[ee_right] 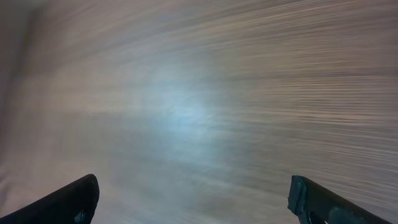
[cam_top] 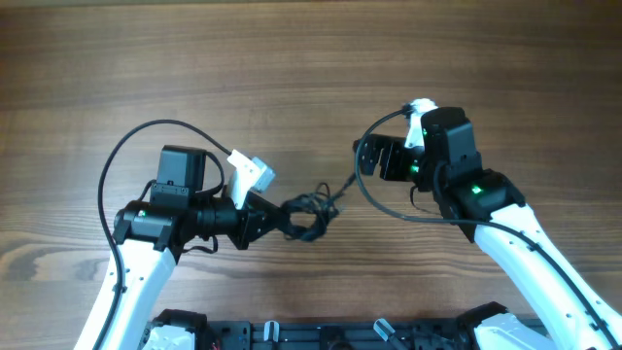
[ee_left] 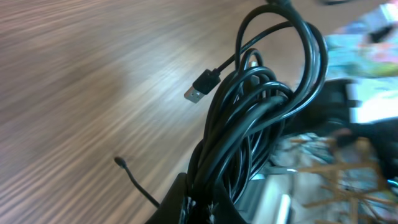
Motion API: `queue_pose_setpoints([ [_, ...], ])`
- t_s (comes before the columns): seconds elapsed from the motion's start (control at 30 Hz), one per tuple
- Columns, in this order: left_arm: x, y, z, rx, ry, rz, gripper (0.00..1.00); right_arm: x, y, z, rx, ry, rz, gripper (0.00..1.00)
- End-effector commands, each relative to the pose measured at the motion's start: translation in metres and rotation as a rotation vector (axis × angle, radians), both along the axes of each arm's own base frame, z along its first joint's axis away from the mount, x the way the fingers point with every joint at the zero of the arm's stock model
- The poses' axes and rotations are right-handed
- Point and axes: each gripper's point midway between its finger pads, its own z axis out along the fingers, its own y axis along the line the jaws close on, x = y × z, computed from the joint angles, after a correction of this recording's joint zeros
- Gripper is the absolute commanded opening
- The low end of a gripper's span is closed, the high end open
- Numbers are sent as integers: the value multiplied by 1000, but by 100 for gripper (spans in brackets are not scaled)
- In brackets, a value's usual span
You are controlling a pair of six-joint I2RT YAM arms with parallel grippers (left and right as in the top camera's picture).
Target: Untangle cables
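Note:
The cables (cam_top: pixel 309 216) are a bunch of thin black wires just right of my left gripper (cam_top: pixel 275 216), near the table's middle. The left wrist view shows the bundle (ee_left: pixel 249 118) close up in tall loops, with a USB plug (ee_left: pixel 203 86) sticking out left and a thin loose end (ee_left: pixel 134 179) lying over the wood. My left gripper (ee_left: pixel 211 208) is shut on the bundle's lower part. My right gripper (cam_top: pixel 367 156) is open and empty, up and to the right of the bundle. Its wrist view (ee_right: pixel 193 199) shows only bare wood between the fingers.
The wooden table (cam_top: pixel 292 68) fills the overhead view. Thicker black camera cables loop beside each arm, one at the left (cam_top: pixel 112 175) and one at the right (cam_top: pixel 384 204). The arms' base (cam_top: pixel 321 335) runs along the front edge.

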Motion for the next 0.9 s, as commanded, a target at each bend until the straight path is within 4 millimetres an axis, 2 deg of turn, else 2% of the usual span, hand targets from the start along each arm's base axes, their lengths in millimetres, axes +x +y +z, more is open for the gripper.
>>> queue_pose_setpoints([
  [0.0, 23, 21, -12, 140, 37, 198, 4, -28, 30, 25, 99, -55, 258, 100],
  [0.1, 31, 22, -9, 123, 45, 248, 4, -39, 31, 22, 112, -13, 287, 100],
  [0.2, 43, 18, 0, 74, 44, 303, 4, -62, 50, 30, 199, 7, 437, 100],
  [0.27, 45, 12, 7, 27, 38, 289, 4, -67, 56, 30, 201, 7, 463, 100],
  [0.4, 34, -5, 25, -96, 56, 193, 4, -55, 55, 23, 145, -17, 418, 100],
  [0.53, 28, -10, 30, -135, 72, 159, 4, -40, 60, 23, 164, -34, 382, 100],
  [0.7, 22, -15, 35, -168, 79, 125, 4, -33, 63, 21, 183, -30, 370, 100],
  [0.87, 17, -22, 32, -157, 83, 91, 4, -32, 74, 38, 274, -48, 385, 99],
])
